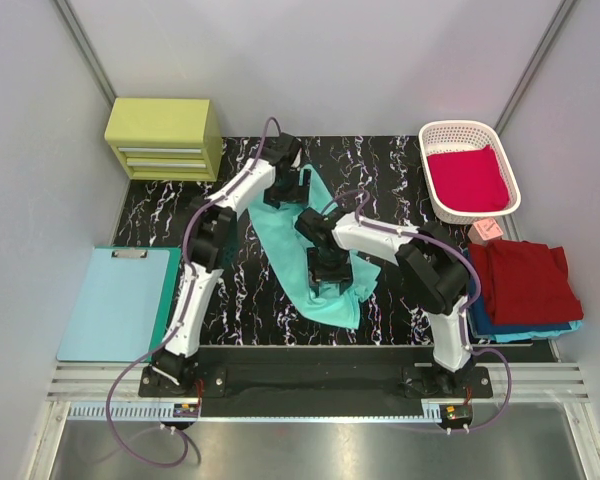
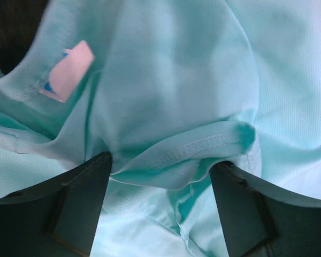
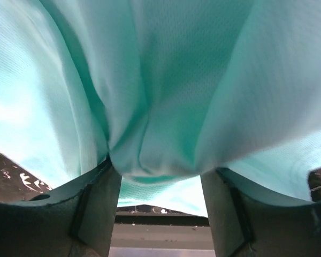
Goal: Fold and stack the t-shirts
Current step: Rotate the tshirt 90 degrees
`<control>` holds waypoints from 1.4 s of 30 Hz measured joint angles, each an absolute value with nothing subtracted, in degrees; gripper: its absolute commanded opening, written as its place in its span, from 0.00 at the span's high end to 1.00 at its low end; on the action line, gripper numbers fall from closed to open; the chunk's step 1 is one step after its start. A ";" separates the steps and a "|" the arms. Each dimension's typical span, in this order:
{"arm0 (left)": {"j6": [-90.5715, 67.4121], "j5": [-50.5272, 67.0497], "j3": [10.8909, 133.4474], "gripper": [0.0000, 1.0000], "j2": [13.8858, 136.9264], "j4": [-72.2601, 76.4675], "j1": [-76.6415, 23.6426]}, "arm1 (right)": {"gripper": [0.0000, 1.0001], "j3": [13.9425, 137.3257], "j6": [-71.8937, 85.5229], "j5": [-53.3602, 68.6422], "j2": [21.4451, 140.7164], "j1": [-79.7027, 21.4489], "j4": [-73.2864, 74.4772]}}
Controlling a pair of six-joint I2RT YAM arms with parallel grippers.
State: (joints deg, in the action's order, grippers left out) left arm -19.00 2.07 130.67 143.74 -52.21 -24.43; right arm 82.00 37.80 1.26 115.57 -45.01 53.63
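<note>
Mint shirt (image 1: 280, 250): unfolded on tabletop (image 1: 160, 215); right hand's open fingers straddle a bunch, left hand (image 1: 285, 190) straddles hem (image 2: 203, 144), grip unclear. Red pile (image 1: 525, 280) beside basket (image 1: 470, 125) stacked; crimson shirt (image 1: 468, 178) inside pending.

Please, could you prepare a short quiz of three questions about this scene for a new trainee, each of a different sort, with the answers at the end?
1. Fill the gap: at the right edge of the table, the dark red shirt lies on top of a ____ shirt.
2. Choose one: what is between the fingers of the left claw and of the right claw? A) the clipboard B) the mint-teal shirt C) the drawer unit
3. True or false: the white basket is empty.
Key: 1, the blue shirt; 2, B; 3, false, it holds a crimson shirt.
</note>
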 measured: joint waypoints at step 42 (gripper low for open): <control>-27.79 -8.08 90.24 0.01 113.84 -43.13 -22.63 | 0.19 152.94 28.91 -5.63 152.48 -23.24 63.31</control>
